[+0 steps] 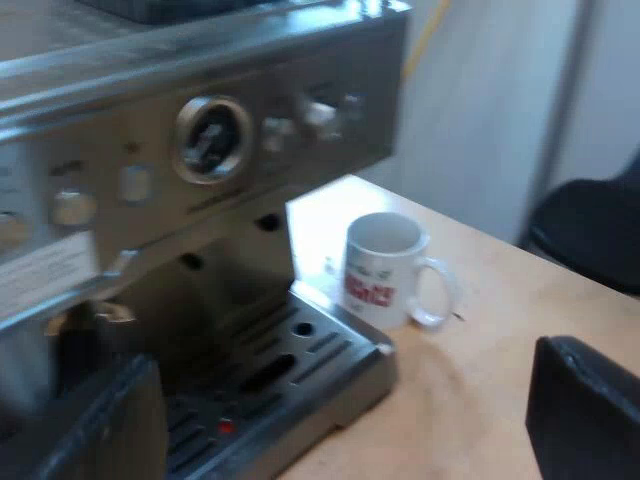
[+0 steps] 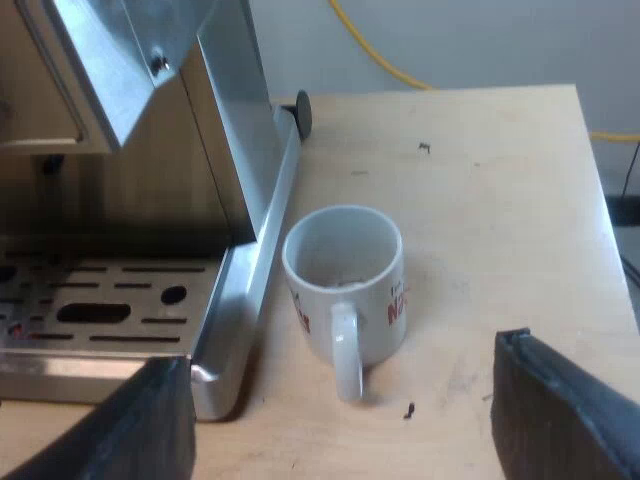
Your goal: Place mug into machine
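One tabletop (image 2: 500, 200), pale wood, bearing all of it. One espresso machine (image 1: 200, 140), steel, with one slotted drip tray (image 2: 110, 300) at its foot, no mug on it yet. Two tools: right tool (image 2: 340, 390) spread wide and empty, hanging low over the tabletop with the mug straight ahead, framed in the gap between its fingers (image 2: 560, 410); left tool (image 1: 345, 400) likewise spread wide and empty, poised by the tray's corner, the mug well beyond it, past the tray's edge. One mug (image 2: 345, 270), white with red lettering, upright, long axis vertical, mouth up, on the tabletop just beside the tray's side rail and not on it. One handle (image 2: 345, 360), turned toward the right tool. Judged nearer and better lined up: the right. Coming move likely to hinge on that: in along the handle's line, then sideways onto the grate.
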`<state>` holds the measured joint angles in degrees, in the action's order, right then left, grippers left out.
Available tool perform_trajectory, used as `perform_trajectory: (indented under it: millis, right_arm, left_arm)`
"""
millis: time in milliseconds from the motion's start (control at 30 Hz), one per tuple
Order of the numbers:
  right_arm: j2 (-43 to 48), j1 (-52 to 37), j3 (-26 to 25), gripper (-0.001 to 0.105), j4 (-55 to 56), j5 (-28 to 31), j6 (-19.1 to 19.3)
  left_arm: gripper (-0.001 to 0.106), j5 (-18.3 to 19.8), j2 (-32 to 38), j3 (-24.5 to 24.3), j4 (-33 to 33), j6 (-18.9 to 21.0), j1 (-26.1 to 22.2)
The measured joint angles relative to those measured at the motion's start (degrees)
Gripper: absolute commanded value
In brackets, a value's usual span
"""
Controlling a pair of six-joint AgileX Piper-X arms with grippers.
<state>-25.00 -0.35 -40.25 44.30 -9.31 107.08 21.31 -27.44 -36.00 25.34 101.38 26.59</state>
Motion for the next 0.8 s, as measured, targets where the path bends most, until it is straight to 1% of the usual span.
perform_trajectory:
  millis: [133,233,300,400,633,667,800]
  right_arm:
    - [-1.85,0.0,0.0,0.064,0.0,0.0,0.0]
    - [-2.97,0.0,1.38,0.064,-2.1,0.0,0.0]
    - [-3.11,0.0,3.61,0.064,-4.72,0.0,0.0]
    - [-3.11,0.0,6.42,0.064,-7.72,0.0,0.0]
    - [-3.11,0.0,13.25,0.064,-14.69,-0.65,0.0]
    - [-3.11,0.0,14.44,0.064,-15.64,-0.93,0.0]
    - [-3.11,0.0,19.45,0.064,-21.47,-1.6,0.0]
  left_arm:
    - [0.075,0.0,-2.83,0.0,-1.01,0.0,2.61]
    - [0.075,-0.17,-4.74,0.0,-2.88,-0.11,4.11]
    - [0.075,-0.96,-6.14,0.0,-4.22,-0.11,4.78]
    - [0.075,-1.05,-7.58,0.0,-5.13,-0.11,4.77]
    - [0.075,-1.3,-10.98,0.0,-5.3,-0.51,4.77]
    - [0.075,-1.25,-11.76,0.0,-5.3,-1.14,4.77]
    - [0.075,-1.25,-13.99,0.0,-5.3,-1.41,4.77]
